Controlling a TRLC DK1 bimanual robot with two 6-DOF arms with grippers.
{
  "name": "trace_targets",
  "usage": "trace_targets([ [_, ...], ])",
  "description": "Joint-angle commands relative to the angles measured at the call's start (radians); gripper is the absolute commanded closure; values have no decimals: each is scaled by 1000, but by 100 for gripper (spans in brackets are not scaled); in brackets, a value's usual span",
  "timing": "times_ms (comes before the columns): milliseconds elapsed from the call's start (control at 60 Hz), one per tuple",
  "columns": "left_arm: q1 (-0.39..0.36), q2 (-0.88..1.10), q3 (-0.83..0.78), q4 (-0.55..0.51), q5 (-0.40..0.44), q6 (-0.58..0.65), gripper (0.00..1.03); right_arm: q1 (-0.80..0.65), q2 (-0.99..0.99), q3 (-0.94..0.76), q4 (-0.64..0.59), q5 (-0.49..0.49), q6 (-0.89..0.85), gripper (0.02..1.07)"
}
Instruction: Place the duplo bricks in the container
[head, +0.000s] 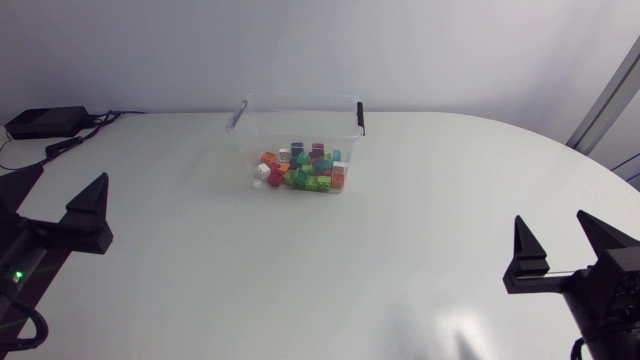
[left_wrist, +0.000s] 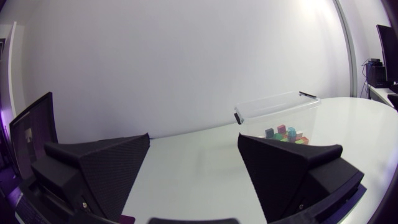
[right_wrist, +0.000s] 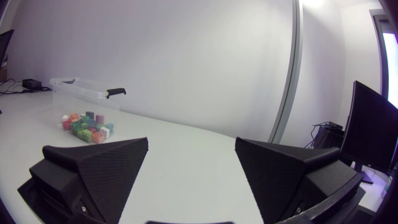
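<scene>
"Head view first: where are the duplo bricks (head: 300, 170)?" the inspector asks.

"All inside the clear container (head: 300, 120), heaped against its near wall. The colours are mixed: red, orange, green, blue and white," the assistant answers. "The container stands on the white bench (head: 400, 250), towards the far side and a little left of centre. It has a black handle (head: 360, 117) at its right end."

"And the grippers?"

"The left gripper (head: 55, 197) sits at the bench's near left edge with its fingers spread apart and nothing between them. The right gripper (head: 553, 235) is at the near right, likewise spread and holding nothing. Both are well apart from the container."

"Do the wrist views confirm this?"

"They do. In the left wrist view, the gripper (left_wrist: 194, 140) has bare bench between its fingers, and the container (left_wrist: 280, 106) and its bricks (left_wrist: 286, 134) are ahead of the right-hand finger. In the right wrist view, the gripper (right_wrist: 191, 143) stands wide, with the container (right_wrist: 81, 90) and bricks (right_wrist: 87, 124) ahead, beyond its left-hand finger."
</scene>
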Motion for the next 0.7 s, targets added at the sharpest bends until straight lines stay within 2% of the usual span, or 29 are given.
trace_targets([
  [0,17,-48,-57,-8,22,-57,5,-16,-3,-25,-7,-23,52,6],
  [450,82,-306,-283,-46,140,-230,4,-90,0,-22,-31,-175,207,6],
  [683,83,-308,-284,-46,141,-231,5,-91,0,-22,-31,-176,208,6],
])
